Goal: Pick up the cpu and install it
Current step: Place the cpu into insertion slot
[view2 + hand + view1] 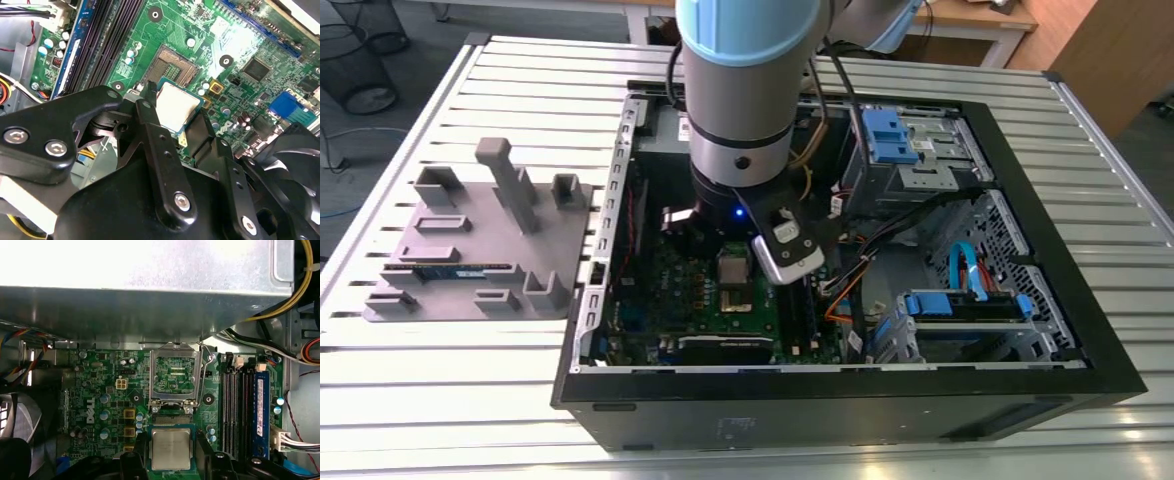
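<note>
The cpu (171,449), a small square chip with a shiny silver-grey top, sits between my gripper's (171,456) black fingers (134,456), which are shut on its two opposite edges. In the second wrist view the cpu (178,107) hangs a little above the green motherboard (200,35), beside the open socket (172,67). The first wrist view has the socket with its metal frame (173,376) just beyond the chip. In the exterior view my gripper (731,264) reaches down into the open computer case (854,390) over the board.
A grey tray (467,250) holding a blue-green memory stick (454,270) lies at the exterior view's left on the slatted table. Memory slots (235,410), a grey metal box (150,290), loose cables (280,310) and blue drive cages (894,135) crowd the case around the socket.
</note>
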Robot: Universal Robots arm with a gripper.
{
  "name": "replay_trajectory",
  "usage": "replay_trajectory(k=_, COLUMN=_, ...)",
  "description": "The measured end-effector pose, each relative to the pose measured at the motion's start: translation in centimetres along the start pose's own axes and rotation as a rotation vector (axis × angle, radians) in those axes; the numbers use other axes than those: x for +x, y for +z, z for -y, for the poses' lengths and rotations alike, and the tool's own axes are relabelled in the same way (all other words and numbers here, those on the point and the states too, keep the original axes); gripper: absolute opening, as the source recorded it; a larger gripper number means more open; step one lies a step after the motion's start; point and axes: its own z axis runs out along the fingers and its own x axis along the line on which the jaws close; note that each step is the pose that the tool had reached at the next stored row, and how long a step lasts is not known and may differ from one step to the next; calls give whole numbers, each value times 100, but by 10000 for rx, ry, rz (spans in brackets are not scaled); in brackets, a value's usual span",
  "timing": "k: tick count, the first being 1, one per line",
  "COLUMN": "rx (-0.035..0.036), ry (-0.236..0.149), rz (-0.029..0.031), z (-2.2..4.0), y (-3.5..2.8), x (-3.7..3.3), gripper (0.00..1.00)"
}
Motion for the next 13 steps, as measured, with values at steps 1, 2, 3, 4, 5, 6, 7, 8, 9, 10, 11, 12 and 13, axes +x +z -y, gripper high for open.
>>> replay_trajectory(k=1, rx=-1, ry=10, rz=1, z=1, y=8, x=0, gripper=47)
replay_trajectory(k=2, rx=0, ry=21, rz=1, z=2, y=16, x=1, gripper=47)
replay_trajectory(k=3, rx=1, ry=35, rz=1, z=4, y=25, x=1, gripper=47)
replay_trajectory(k=4, rx=3, ry=49, rz=2, z=5, y=35, x=1, gripper=47)
replay_trajectory(k=5, rx=7, ry=65, rz=2, z=7, y=46, x=2, gripper=47)
replay_trajectory(k=6, rx=13, ry=84, rz=2, z=8, y=58, x=2, gripper=47)
replay_trajectory(k=7, rx=20, ry=99, rz=3, z=9, y=69, x=2, gripper=47)
replay_trajectory(k=8, rx=33, ry=112, rz=4, z=10, y=79, x=3, gripper=47)
replay_trajectory(k=9, rx=58, ry=120, rz=5, z=11, y=87, x=2, gripper=47)
replay_trajectory(k=10, rx=84, ry=127, rz=5, z=11, y=96, x=2, gripper=47)
replay_trajectory(k=11, rx=108, ry=133, rz=5, z=11, y=104, x=3, gripper=47)
replay_trajectory(k=12, rx=130, ry=138, rz=6, z=11, y=112, x=4, gripper=47)
replay_trajectory(k=13, rx=156, ry=140, rz=7, z=12, y=121, x=4, gripper=47)
